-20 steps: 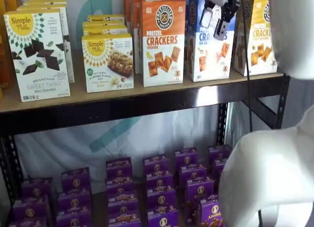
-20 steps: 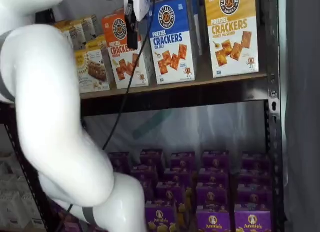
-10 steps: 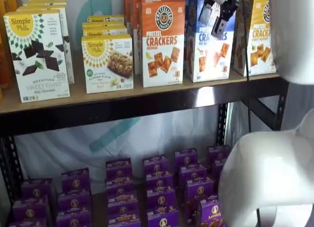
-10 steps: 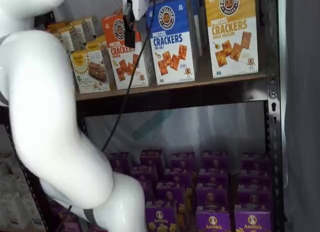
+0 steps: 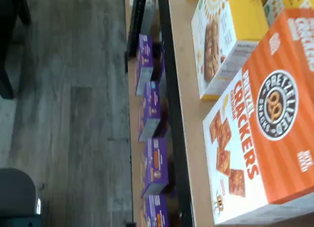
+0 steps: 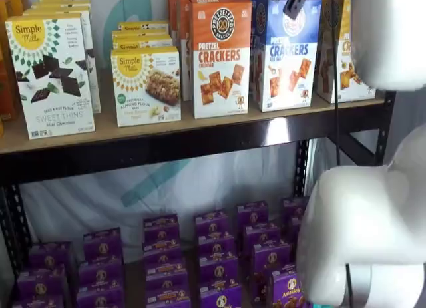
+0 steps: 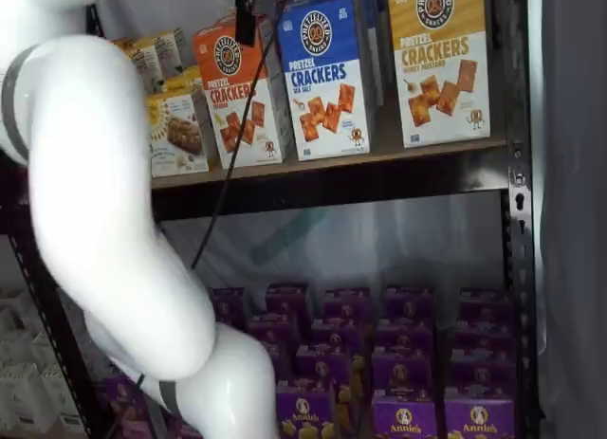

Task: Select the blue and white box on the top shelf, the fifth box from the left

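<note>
Left of the jaws stands the orange box (image 6: 221, 55), with the bar box (image 6: 146, 85) further left. The wrist view shows mostly these two and none of the blue.

The jaws hang at the upper edge in both shelf views. Only a dark finger shows, side-on, so I cannot tell whether they are apart or together, and nothing is clamped in them. Just behind and below them is the blue box (image 6: 287, 52), upright on the shelf (image 6: 200, 125) at its front edge. It stands between the orange box and, right of the jaws, the yellow box (image 7: 439, 60).

The step in hand looks like the approach: the jaws are lined up near the blue box's top, and the grasp is not yet made.

The next move calls for setting the jaws square around the carton's narrow width. The gaps to both neighbours are slim, so a finger could nudge the orange box.
</note>
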